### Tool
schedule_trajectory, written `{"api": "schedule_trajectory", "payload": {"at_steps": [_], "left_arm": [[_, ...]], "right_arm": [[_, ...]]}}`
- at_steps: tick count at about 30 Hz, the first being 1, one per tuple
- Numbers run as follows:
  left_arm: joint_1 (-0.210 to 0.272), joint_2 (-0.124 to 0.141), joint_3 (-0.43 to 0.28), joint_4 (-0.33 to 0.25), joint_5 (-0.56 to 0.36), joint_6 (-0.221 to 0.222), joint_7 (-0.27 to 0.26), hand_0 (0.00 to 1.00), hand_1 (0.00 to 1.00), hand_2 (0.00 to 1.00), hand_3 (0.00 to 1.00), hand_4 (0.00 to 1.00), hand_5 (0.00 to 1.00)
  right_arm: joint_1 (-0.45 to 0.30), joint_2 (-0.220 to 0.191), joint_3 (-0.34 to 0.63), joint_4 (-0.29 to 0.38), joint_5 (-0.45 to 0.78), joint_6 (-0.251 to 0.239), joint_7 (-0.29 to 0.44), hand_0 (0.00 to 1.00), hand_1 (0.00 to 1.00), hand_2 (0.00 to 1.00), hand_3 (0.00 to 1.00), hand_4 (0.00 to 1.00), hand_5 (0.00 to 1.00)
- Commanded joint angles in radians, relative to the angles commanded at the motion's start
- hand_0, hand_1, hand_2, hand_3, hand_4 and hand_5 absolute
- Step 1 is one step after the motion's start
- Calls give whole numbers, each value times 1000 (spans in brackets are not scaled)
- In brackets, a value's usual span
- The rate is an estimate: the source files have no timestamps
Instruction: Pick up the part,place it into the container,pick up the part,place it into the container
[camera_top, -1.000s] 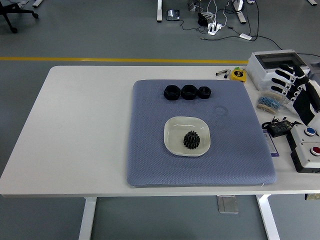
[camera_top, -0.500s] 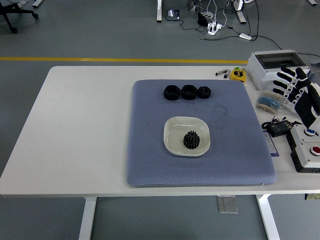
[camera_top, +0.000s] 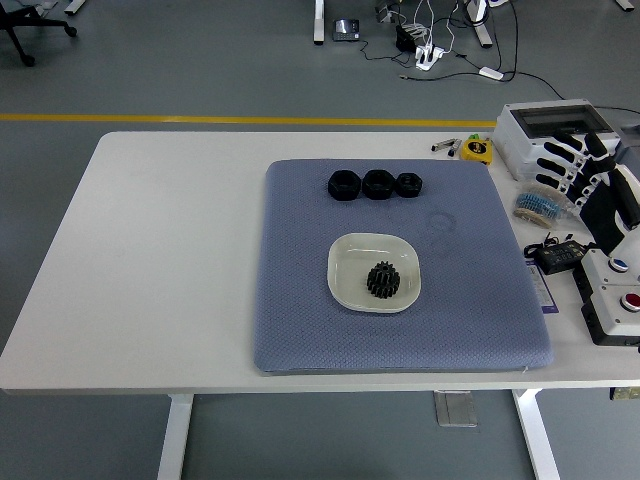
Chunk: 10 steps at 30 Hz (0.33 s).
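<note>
A black gear (camera_top: 382, 280) lies in a white square dish (camera_top: 345, 270) in the middle of a blue-grey mat (camera_top: 300, 320). Three black nut-like parts (camera_top: 375, 184) sit in a row at the mat's far edge. My right hand (camera_top: 572, 163) is at the right edge of the table, above the clutter there, far from the parts. Its fingers are spread and hold nothing. The left arm is out of view.
A grey box with a clear lid (camera_top: 545, 125), a yellow tape measure (camera_top: 477, 149), a blue coil (camera_top: 535, 207), a black adapter (camera_top: 560, 255) and a white box with red and blue buttons (camera_top: 615, 295) crowd the right side.
My right hand has shifted slightly at the right edge, first right and down, then back up a little. The parts and the dish have not moved.
</note>
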Motion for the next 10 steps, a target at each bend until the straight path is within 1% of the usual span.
{"api": "schedule_trajectory", "payload": {"at_steps": [10], "left_arm": [[-2, 1, 4, -1, -4, 0, -1, 704, 707, 739, 652, 686, 668]], "right_arm": [[-2, 1, -6, 8, 40, -32, 14, 821, 821, 856, 846, 998, 802]]}}
